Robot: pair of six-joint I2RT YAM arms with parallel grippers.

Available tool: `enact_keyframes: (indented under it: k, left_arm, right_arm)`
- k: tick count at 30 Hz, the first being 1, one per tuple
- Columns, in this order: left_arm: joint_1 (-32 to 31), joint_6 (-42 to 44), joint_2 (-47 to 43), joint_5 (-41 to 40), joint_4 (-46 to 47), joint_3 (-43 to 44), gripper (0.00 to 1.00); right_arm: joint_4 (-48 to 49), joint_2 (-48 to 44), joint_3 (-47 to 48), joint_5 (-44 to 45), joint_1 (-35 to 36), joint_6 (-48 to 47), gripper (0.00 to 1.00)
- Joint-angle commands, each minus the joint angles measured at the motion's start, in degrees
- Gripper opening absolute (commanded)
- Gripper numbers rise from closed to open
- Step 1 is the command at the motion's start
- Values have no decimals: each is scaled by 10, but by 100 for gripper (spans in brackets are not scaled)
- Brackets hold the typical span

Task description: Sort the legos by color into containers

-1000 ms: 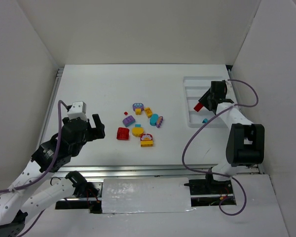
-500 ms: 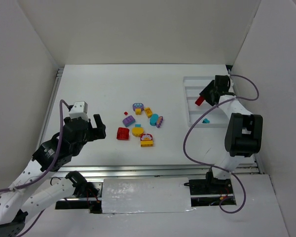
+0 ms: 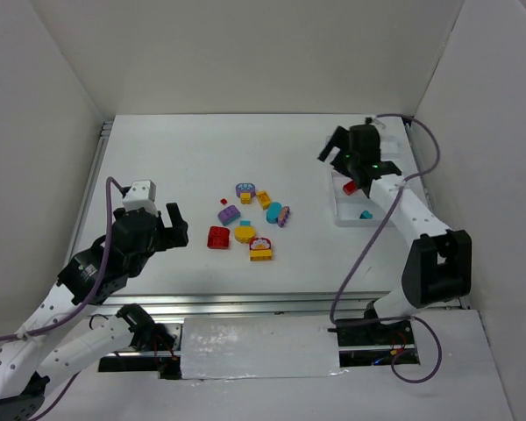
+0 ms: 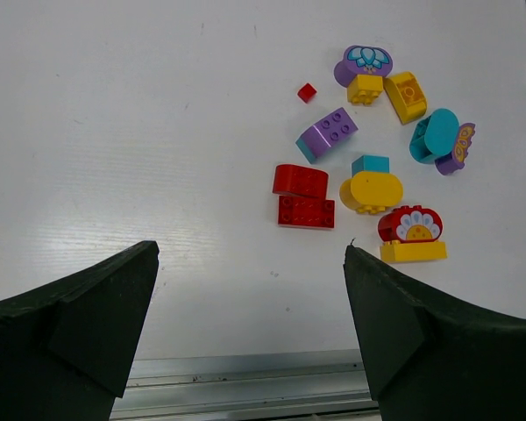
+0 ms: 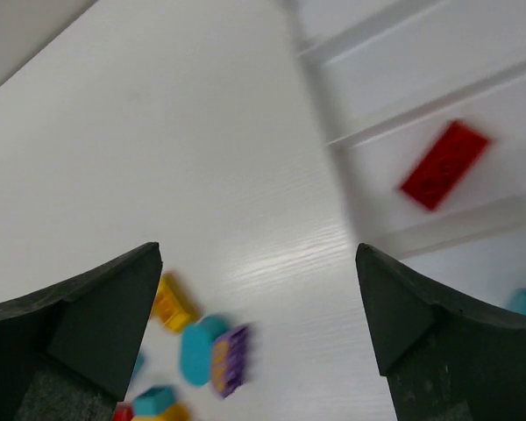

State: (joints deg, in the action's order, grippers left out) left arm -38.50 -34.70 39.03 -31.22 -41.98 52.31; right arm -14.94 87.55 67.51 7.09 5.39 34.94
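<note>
White matte worktop (image 3: 202, 149), evenly lit, with faint grain up close. Boxed in by plain white back wall (image 3: 245, 53), left wall (image 3: 35, 132) and right wall (image 3: 495, 114). Edged by metal near rail (image 3: 272, 303) and left rail (image 3: 92, 184). Soft, diffuse light from above; weak shadows.
</note>
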Motion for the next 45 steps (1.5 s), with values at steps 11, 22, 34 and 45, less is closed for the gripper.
enact_keyframes:
  k: [11, 22, 34, 45]
  left_arm:
    - [1, -2, 2, -5, 14, 17, 100]
    - [2, -75, -21, -117, -56, 35, 99]
    - [3, -107, -103, -155, -59, 25, 99]
    - [3, -89, -89, -133, -50, 28, 100]
  right_arm:
    - [-113, 63, 53, 154, 317, 78, 100]
    - [-128, 147, 143, 186, 476, 75, 99]
    - [-243, 326, 338, 245, 575, 158, 100]
    - [-264, 382, 354, 275, 592, 203, 100]
